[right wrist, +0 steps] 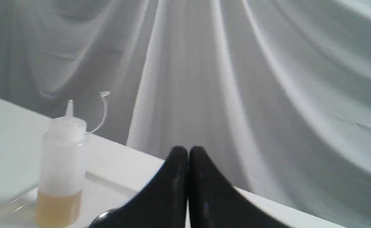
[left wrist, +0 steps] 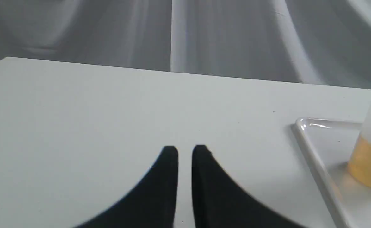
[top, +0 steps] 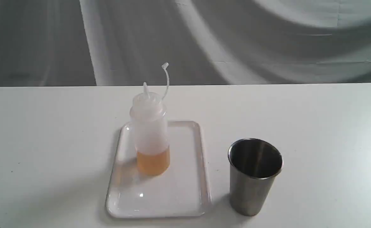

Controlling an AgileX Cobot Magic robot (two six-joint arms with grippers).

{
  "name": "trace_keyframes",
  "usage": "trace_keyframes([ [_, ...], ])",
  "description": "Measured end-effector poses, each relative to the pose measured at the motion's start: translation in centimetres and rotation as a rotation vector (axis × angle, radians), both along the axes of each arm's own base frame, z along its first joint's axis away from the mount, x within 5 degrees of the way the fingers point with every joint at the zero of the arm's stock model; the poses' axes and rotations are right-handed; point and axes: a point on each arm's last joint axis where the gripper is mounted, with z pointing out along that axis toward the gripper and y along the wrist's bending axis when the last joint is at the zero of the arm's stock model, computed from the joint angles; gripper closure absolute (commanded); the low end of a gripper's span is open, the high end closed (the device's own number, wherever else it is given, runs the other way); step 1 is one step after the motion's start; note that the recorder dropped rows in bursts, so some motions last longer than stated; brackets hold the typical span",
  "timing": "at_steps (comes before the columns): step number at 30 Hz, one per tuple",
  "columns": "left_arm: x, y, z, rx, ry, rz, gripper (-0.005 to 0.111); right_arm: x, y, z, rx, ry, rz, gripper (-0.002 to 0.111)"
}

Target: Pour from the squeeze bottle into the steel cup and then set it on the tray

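Bottle point(top: 150, 133) stands upright on the tray point(top: 201, 190), cup point(top: 255, 175) just right of it — looks finished or unstarted. Left gripper point(left wrist: 184, 152) nearly closed, right gripper point(right wrist: 188, 152) closed — both empty.

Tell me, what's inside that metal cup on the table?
The steel cup shows only a dark, shiny inner wall from the exterior view. Its bottom is hidden by the near rim, so whether any liquid lies there cannot be told.

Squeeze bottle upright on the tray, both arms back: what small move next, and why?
Probably let the right gripper finish drawing back, closed, and leave the squeeze bottle where it is. The bottle stands ungrasped on the tray, where it is meant to end up.
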Motion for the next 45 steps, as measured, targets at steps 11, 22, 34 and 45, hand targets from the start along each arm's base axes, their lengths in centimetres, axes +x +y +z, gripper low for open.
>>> trace_keyframes([
  [11, 0.0, 0.0, 0.0, 0.0, 0.0, 0.0, 0.098, -2.0, -1.9, -4.3, 0.055, -0.055, -0.222, 0.108],
  [22, 0.0, 0.0, 0.0, 0.0, 0.0, 0.0, 0.098, -2.4, -2.0, -7.3, -0.056, 0.212, -0.237, 0.108],
  [34, 0.0, 0.0, 0.0, 0.0, 0.0, 0.0, 0.098, -2.6, -1.9, -8.2, -0.002, 0.316, -0.228, 0.108],
  [45, 0.0, 0.0, 0.0, 0.0, 0.0, 0.0, 0.098, -2.6, -1.9, -8.2, 0.0, 0.318, -0.228, 0.108],
])
